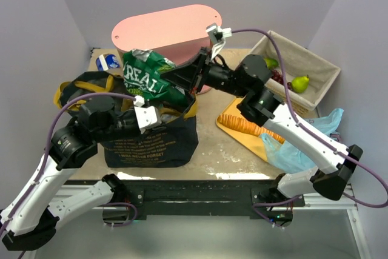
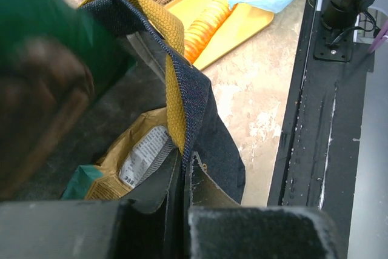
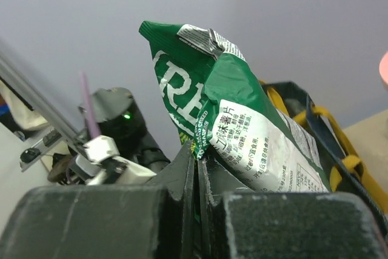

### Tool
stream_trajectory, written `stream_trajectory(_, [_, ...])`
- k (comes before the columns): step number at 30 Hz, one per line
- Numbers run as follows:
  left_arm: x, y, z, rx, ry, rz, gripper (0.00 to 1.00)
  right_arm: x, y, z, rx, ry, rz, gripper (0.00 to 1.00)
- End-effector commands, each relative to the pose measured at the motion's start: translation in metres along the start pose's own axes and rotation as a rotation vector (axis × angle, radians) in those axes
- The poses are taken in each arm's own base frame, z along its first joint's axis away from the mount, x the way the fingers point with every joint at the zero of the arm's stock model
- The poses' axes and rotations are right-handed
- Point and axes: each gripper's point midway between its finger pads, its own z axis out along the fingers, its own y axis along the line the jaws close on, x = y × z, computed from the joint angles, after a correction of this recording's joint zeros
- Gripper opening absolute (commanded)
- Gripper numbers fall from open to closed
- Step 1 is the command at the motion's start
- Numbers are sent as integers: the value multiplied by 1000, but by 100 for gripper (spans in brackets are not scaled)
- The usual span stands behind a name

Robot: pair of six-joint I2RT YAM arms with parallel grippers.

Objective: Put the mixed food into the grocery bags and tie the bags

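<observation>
Left gripper (image 2: 187, 171): one, nearest; jaws clamped on the denim rim of the navy tote (image 1: 151, 141), beside its woven mustard handle (image 2: 173, 59).
Tote contents: one tan crisp bag (image 2: 136, 159), crinkled, lying inside.
Right gripper (image 3: 197, 162): pinched tight on the edge of one green crisp bag (image 3: 230, 107), held over the tote's mouth.
Tray (image 2: 248, 28): flat, yellow; one long ridged orange bread (image 2: 209, 22).
Plastic bag (image 1: 303, 147): one, thin, light blue, crumpled, against the tray's right side.
Basket (image 1: 306, 53): woven, cloth-lined; one pear (image 1: 300, 83), dark grapes (image 1: 277, 77).

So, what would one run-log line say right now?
left gripper: shut on rim of tote | right gripper: shut on green crisp bag, above tote
</observation>
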Motion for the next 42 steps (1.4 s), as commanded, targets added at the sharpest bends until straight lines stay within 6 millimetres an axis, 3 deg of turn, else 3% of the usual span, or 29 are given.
stream_trajectory(1, [-19, -5, -4, 26, -84, 28, 0, 3, 5, 3, -7, -23, 24, 0])
stream_trajectory(4, [-18, -4, -2, 23, -81, 31, 0, 27, -8, 6, 44, 48, 38, 0])
stream_trajectory(9, [-19, -1, -1, 17, -84, 41, 0, 72, -47, 5, 197, 201, -24, 0])
stream_trajectory(11, [-19, 1, -1, 4, -83, 45, 0, 78, -52, 6, 198, 245, -72, 20])
stream_trajectory(12, [-19, 2, 0, 2, -80, 49, 0, 73, -43, 5, 173, 256, -89, 35])
stream_trajectory(13, [-19, 2, 0, -1, -79, 49, 0, 67, -36, 6, 152, 251, -110, 60])
stream_trajectory(16, [-17, 6, 0, -20, -72, 49, 0, 37, -6, 4, 66, 205, -193, 90])
stream_trajectory(18, [-17, 8, 0, -30, -68, 51, 0, 16, 9, -5, 63, 187, -262, 92])
stream_trajectory(20, [-17, 10, -1, -42, -71, 53, 0, -7, -2, -15, 175, 140, -352, 92])
stream_trajectory(22, [-17, 12, -1, -51, -72, 55, 0, -35, -14, -39, 272, 82, -391, 93])
stream_trajectory(23, [-19, 13, -2, -58, -75, 59, 0, -54, -31, -54, 331, 43, -387, 93])
stream_trajectory(25, [-19, 14, -2, -63, -76, 62, 0, -63, -42, -73, 370, 31, -379, 93])
stream_trajectory(26, [-20, 14, -3, -67, -81, 64, 0, -61, -61, -84, 437, 55, -379, 93])
stream_trajectory(28, [-25, 17, -5, -88, -98, 72, 0, -53, -87, -93, 518, 89, -381, 92])
stream_trajectory(29, [-27, 18, -8, -100, -110, 79, 0, -38, -111, -102, 570, 129, -359, 91])
stream_trajectory(31, [-31, 21, -10, -122, -129, 89, 0, -16, -139, -114, 632, 173, -310, 87])
stream_trajectory(32, [-34, 22, -13, -129, -140, 96, 0, 12, -164, -127, 682, 227, -268, 86])
stream_trajectory(34, [-35, 22, -14, -134, -141, 95, 0, 42, -183, -141, 726, 277, -223, 77])
stream_trajectory(35, [-35, 23, -14, -138, -138, 93, 0, 71, -201, -155, 771, 328, -191, 72])
stream_trajectory(37, [-32, 26, -13, -151, -121, 92, 0, 90, -216, -174, 849, 361, -180, 70])
stream_trajectory(38, [-30, 27, -12, -153, -113, 90, 0, 111, -228, -189, 895, 404, -161, 68])
stream_trajectory(42, [-25, 29, -8, -155, -94, 83, 0, 172, -239, -204, 911, 495, -80, 66])
